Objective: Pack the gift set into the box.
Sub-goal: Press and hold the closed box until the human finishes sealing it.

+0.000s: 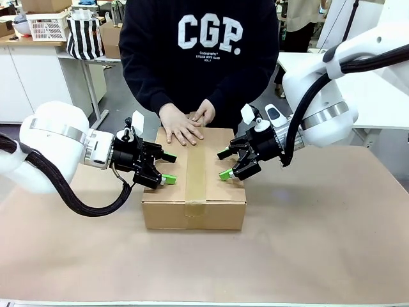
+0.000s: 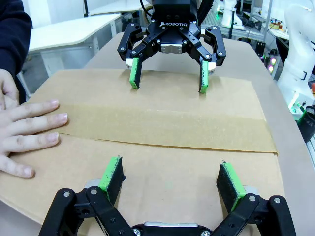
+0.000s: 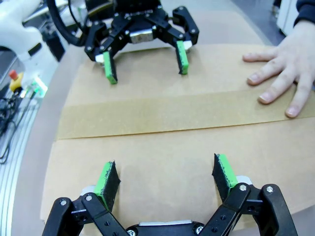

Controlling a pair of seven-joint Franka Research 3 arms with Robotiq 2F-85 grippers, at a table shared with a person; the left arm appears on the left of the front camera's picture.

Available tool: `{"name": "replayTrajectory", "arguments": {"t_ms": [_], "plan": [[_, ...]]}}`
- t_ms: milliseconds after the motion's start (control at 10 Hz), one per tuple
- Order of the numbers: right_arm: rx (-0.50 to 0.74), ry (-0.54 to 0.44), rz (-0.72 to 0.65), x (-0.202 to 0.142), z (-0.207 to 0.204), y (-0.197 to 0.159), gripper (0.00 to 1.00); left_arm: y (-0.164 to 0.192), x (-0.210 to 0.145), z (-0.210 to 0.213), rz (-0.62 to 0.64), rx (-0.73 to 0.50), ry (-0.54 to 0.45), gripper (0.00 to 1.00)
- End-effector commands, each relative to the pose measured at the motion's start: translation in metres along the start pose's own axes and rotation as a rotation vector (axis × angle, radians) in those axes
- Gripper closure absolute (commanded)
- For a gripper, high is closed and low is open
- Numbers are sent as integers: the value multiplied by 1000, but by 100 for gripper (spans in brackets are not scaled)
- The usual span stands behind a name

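The box (image 1: pixel 192 215) lies shut in the middle of the table, and a brown tape strip (image 1: pixel 196 174) runs along its top seam. The gift set is hidden. My left gripper (image 1: pixel 167 167) hovers open over the box's left top edge, seen close in its own wrist view (image 2: pixel 171 177). My right gripper (image 1: pixel 223 164) is open over the right side of the lid, facing the left one (image 3: pixel 165 176). Each wrist view shows the opposite gripper beyond the tape, the right gripper (image 2: pixel 168 77) and the left gripper (image 3: pixel 146 65). A person's hand presses flat on the lid's far end, the other curled at the far edge.
The person in a black CGP sweatshirt (image 1: pixel 204 38) stands at the far side of the brown table (image 1: pixel 319 249). One spread hand (image 2: pixel 24 132) lies close beside my left fingers, and the hand (image 3: pixel 285 78) also shows beside the right ones. Bare tabletop surrounds the box.
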State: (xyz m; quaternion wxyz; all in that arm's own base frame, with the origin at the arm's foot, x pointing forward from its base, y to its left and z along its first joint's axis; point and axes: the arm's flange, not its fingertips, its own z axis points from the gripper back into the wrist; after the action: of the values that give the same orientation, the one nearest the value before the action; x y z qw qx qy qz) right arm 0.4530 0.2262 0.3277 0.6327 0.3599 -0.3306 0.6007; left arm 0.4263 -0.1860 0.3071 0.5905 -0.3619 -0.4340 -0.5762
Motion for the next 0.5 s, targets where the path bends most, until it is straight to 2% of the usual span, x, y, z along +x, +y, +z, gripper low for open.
{"name": "replayTrajectory", "arguments": {"t_ms": [0,400], "plan": [[1,0,-3,-1,-1,0,0,-6,-6,-1,-18,14,-3,0],[1,0,-3,-1,-1,0,0,-6,-6,-1,-18,14,-3,0]]}}
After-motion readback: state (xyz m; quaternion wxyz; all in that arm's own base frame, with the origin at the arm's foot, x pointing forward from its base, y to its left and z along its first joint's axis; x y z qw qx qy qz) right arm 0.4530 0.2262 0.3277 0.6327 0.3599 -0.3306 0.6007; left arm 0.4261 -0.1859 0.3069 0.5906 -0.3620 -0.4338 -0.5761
